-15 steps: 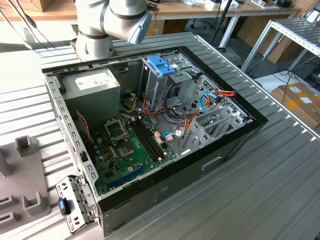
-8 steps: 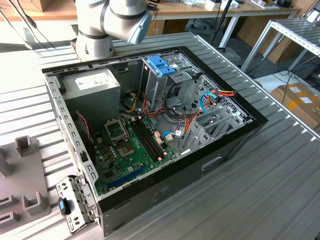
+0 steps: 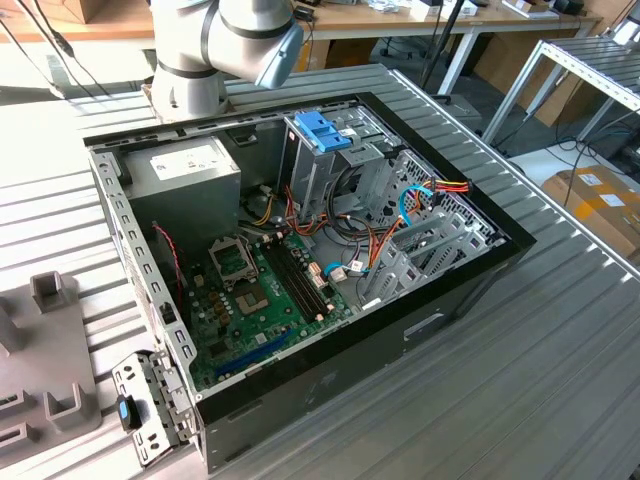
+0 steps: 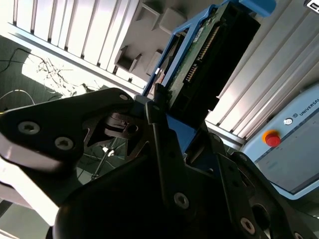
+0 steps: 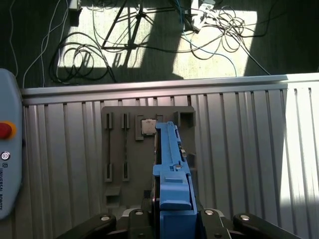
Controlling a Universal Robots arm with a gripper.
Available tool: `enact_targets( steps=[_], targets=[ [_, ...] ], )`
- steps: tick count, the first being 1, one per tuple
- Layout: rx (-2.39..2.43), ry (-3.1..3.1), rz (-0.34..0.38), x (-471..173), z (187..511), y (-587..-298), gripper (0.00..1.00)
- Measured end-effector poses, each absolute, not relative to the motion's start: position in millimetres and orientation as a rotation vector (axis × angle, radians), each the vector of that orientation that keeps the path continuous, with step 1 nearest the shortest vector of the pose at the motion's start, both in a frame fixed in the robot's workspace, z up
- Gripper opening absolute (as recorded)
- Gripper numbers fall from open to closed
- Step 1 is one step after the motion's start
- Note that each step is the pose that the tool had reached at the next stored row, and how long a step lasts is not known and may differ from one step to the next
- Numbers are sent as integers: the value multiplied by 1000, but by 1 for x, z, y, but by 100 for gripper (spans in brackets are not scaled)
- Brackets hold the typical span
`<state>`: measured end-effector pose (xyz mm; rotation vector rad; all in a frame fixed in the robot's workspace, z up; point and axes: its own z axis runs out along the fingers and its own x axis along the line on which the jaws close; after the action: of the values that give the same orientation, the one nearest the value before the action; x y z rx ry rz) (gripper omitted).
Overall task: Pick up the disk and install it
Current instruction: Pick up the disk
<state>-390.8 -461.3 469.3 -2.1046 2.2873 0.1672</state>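
Gripper clamped on disk, edge-on, held off grey fixture tray w/ room around; CPU chip in tray pocket.

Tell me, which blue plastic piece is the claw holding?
The blue-railed disk, clamped in the claw. The other, a bare blue bracket, sits atop the drive cage inside the computer case.
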Motion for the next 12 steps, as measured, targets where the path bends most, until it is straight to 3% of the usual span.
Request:
enact_targets(
  steps=[12],
  targets=[
    [-2109, 2290, 160, -376, 462, -454, 37]
  ],
)
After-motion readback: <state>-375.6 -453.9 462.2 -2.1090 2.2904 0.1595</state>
